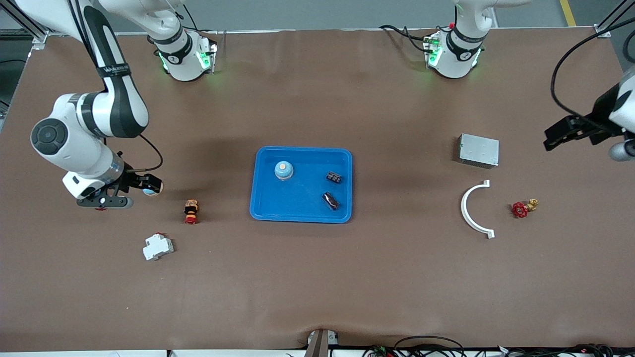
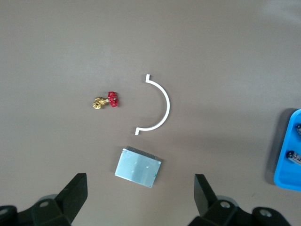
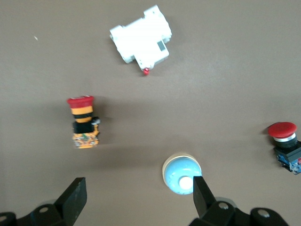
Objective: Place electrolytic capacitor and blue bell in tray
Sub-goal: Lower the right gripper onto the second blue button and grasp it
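With the pale blue domed bell (image 3: 181, 174) lying off the shallow bright blue plastic tray (image 1: 258, 210) toward the right arm's end, the wide-open right gripper (image 3: 138, 186) should centre over it before closing, while the left gripper (image 2: 141, 187) waits wide open off the tray's other end.

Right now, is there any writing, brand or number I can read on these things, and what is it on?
Black band on the right arm: white lettering, too blurred to read.
White discs on the two bases: a mark, too small to read.
Grey box, tray, white breaker, push buttons: no readable text.
Nothing else carries a legible word or number.
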Tool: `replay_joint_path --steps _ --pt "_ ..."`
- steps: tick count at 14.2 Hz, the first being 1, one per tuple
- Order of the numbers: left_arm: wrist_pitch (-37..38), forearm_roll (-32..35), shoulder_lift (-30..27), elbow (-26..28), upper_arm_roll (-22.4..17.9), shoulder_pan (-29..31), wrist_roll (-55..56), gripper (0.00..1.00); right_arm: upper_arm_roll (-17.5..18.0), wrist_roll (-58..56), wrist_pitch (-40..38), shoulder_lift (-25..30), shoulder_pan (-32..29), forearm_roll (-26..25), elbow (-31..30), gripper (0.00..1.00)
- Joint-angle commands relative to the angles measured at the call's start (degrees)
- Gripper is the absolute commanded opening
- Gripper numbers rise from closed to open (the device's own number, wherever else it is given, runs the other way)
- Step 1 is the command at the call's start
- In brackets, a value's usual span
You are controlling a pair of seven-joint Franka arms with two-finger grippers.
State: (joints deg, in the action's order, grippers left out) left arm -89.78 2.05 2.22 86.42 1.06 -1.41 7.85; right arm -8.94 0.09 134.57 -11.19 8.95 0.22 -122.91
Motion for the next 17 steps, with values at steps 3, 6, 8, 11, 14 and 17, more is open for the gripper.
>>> replay_joint_path --steps 3,6,8,11,14,17 --pt "0.92 -1.09 -4.16 2.79 -2.46 -1.75 -2.75 1.0 1.11 -5.35 3.15 2.75 -5.25 -0.75 -5.49 1.0" --pt "0.93 -1.17 -5.65 4.72 -2.12 -1.32 -2.58 1.0 1.2 -5.89 3.24 2.66 -6.13 -0.75 -6.02 1.0" --pt "1.36 -1.7 -5.65 4.55 -2.02 -1.23 -2.57 1.0 1.2 -5.8 4.72 2.57 -6.13 -0.14 -7.33 1.0" --pt "1.28 -1.7 -5.3 4.37 -2.02 -1.4 -2.57 1.0 1.2 -5.8 8.84 2.14 -6.13 0.04 -9.53 1.0" --pt "1.28 -1.79 -4.95 4.29 -1.94 -1.84 -2.49 1.0 1.2 -5.8 13.24 1.96 -6.13 0.04 -12.17 1.0" --pt "1.28 -1.79 -4.95 4.29 -1.85 -1.76 -2.49 1.0 1.2 -5.8 17.37 0.65 -6.22 0.04 -13.84 1.0"
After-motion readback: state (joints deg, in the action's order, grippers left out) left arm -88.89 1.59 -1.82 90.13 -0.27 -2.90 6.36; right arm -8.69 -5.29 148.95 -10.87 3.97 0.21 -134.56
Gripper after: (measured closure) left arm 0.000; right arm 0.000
